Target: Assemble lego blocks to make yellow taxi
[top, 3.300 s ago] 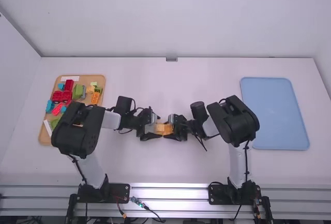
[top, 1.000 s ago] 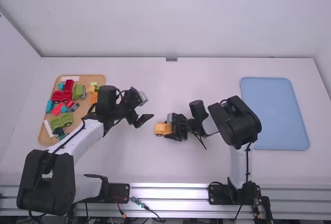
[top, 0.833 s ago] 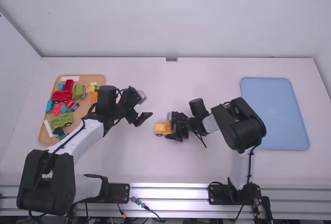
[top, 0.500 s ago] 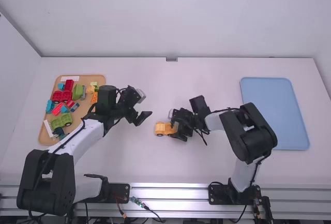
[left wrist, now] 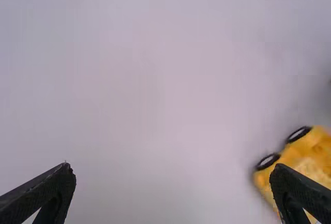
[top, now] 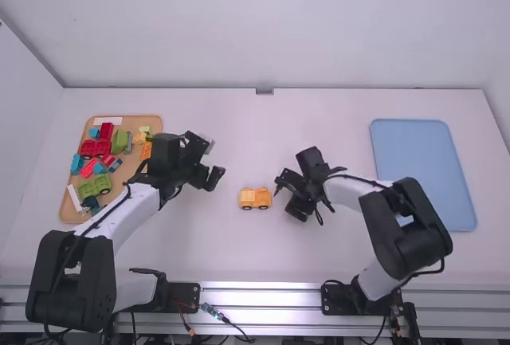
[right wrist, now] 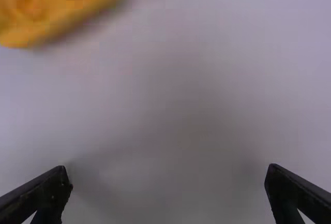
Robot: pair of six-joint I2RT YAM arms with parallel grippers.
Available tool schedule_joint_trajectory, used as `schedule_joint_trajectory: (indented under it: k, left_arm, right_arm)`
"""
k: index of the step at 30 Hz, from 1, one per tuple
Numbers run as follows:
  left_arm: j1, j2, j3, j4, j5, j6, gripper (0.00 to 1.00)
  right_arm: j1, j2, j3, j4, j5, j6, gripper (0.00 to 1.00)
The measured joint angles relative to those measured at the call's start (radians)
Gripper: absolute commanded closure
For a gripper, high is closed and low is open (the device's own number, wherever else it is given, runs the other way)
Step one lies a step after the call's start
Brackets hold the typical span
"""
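Yellow taxi [top: 255, 197] sits upright on the white surface [top: 239, 253], between left gripper [left wrist: 172, 168] and right gripper [right wrist: 167, 168]. Both pairs of jaws spread, empty, apart from it. Build looks finished, nothing obvious to add; perhaps a carry to the blue tray [top: 422, 174] remains.

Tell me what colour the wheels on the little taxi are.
The wheels are black with pale grey centres; the left wrist view shows them best.
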Motion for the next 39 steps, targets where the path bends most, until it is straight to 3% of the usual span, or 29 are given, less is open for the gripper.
schedule_joint_trajectory:
  k: [8,14,17,21,25,30,39]
  left_arm:
    - [0.038,0.005,0.206,-0.256,-0.254,-0.122,0.01]
    - [0.232,0.085,0.416,-0.371,-0.218,-0.15,0.01]
    - [0.37,0.2,0.563,-0.455,-0.142,-0.167,0.01]
    - [0.457,0.341,0.723,-0.572,-0.1,-0.212,0.01]
    - [0.494,0.512,0.917,-0.67,-0.1,-0.275,0.01]
    - [0.495,0.65,1.058,-0.678,-0.108,-0.289,0.01]
    - [0.494,0.847,1.271,-0.736,-0.08,-0.321,0.01]
  right_arm:
    - [0.0,-0.058,-0.027,-0.013,0.27,0.127,0.01]
    - [0.0,-0.14,-0.042,0.021,0.309,0.149,0.01]
    - [0.0,-0.235,-0.042,0.037,0.288,0.16,0.01]
    - [0.0,-0.353,-0.042,0.056,0.267,0.195,0.01]
    - [0.0,-0.481,-0.042,0.058,0.257,0.248,0.01]
    - [0.0,-0.579,-0.041,0.061,0.254,0.313,0.01]
    - [0.0,-0.608,-0.041,0.068,0.253,0.343,0.01]
